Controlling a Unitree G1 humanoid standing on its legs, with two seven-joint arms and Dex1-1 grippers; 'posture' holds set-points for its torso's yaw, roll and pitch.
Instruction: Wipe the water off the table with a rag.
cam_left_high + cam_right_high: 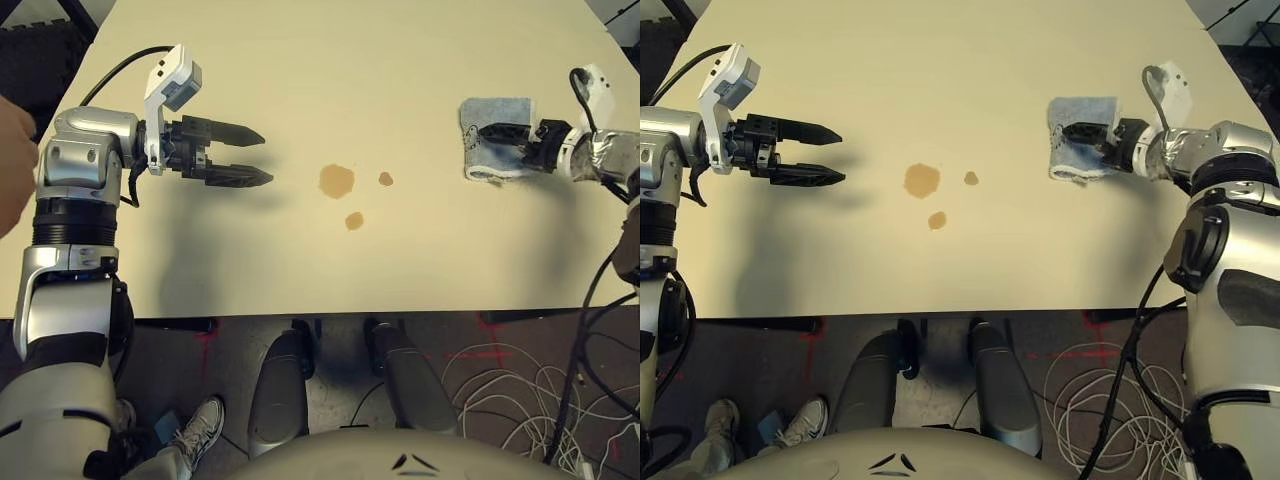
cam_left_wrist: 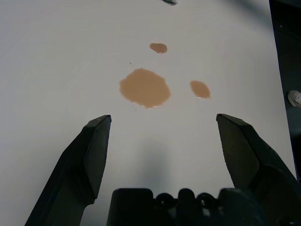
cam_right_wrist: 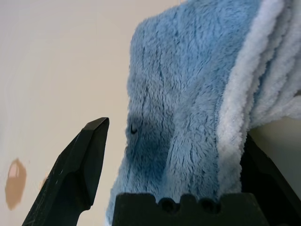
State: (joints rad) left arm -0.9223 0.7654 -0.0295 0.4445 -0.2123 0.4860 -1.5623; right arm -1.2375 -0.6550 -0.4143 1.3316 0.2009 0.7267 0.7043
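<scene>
The water lies mid-table as one amber blob with two smaller dots beside it on the cream table. My left gripper hovers open just left of the spots, pointing at them; in the left wrist view the blob sits ahead of its spread fingers. The light blue rag lies bunched at the right of the table. My right gripper reaches onto it from the right, open, with the rag between its fingers; one finger is partly hidden by cloth.
A person's hand shows at the far left edge, and a shoe stands on the floor below. White cables lie on the floor at the right. The table's front edge runs close to my body.
</scene>
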